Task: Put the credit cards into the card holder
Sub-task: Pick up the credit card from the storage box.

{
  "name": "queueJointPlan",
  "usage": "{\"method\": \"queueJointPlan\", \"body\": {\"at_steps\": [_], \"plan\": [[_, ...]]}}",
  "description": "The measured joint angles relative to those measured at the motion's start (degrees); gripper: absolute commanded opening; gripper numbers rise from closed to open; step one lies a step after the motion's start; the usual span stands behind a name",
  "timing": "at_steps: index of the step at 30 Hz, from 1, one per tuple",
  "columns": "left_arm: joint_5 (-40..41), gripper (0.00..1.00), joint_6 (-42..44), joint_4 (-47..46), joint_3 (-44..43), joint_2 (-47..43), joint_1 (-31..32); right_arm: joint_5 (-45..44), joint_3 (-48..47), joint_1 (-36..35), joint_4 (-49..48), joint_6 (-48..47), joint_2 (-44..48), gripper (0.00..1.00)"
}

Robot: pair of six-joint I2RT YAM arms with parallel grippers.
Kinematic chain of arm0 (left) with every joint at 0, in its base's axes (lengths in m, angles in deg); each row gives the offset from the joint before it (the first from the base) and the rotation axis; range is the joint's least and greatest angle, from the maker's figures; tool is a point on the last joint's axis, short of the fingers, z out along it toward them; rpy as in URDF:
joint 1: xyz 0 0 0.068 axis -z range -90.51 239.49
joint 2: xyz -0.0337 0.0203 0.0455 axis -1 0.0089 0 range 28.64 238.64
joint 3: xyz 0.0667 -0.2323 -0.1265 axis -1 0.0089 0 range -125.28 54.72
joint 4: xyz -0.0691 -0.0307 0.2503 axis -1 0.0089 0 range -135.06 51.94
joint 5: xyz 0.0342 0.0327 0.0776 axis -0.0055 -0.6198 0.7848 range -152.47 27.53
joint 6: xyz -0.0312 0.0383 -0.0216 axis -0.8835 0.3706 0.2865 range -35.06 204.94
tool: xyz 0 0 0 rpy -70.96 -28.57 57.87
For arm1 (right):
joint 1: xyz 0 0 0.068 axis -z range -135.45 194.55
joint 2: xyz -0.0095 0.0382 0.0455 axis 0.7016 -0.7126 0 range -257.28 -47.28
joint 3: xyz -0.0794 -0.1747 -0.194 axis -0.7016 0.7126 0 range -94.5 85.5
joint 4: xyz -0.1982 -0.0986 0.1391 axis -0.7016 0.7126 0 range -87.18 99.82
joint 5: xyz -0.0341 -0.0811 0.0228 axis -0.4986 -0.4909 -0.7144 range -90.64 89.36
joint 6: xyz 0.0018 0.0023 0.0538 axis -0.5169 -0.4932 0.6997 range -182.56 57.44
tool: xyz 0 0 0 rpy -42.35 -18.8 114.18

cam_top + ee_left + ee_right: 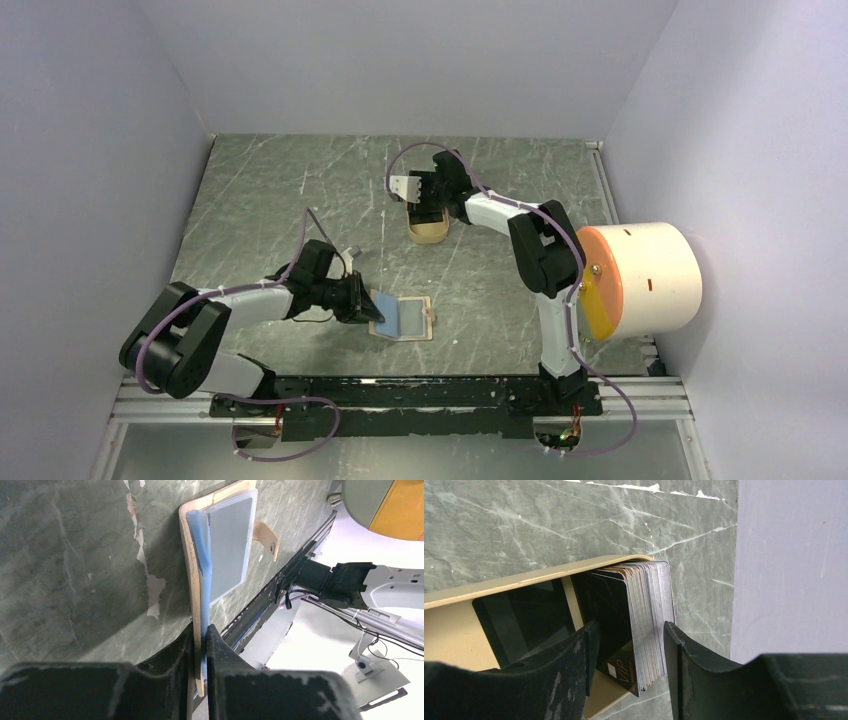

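The card holder (405, 317) lies open on the table, tan outside, bluish inside, with its small tab (265, 536) pointing right. My left gripper (201, 635) is shut on the card holder's (230, 540) near edge, pinching the tan cover and blue lining together. A stack of credit cards (651, 610), pale with a black "VIP" card in front, stands on edge in a tan tray (524, 582). My right gripper (630, 630) is open, one finger close on each side of that stack. Seen from above, the right gripper (425, 195) hangs over the tray (430, 235).
A big white drum with an orange face (645, 278) stands at the right edge beside the right arm. Pale walls close in three sides. A black rail (400, 392) runs along the near edge. Another black card (524, 615) lies flat in the tray.
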Motion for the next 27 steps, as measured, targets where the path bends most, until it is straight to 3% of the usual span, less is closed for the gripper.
{"method": "queueJointPlan", "body": {"at_steps": [15, 21, 27], "plan": [[0.0, 0.15, 0.0, 0.0, 0.5, 0.0, 0.0, 0.1, 0.0, 0.1, 0.5, 0.1, 1.5, 0.38], [0.0, 0.14, 0.0, -0.1, 0.6, 0.0, 0.0, 0.7, 0.0, 0.2, 1.7, 0.2, 1.8, 0.13], [0.0, 0.15, 0.0, -0.1, 0.6, 0.0, 0.0, 2.1, 0.0, 0.2, 4.2, 0.8, 2.6, 0.01]]}}
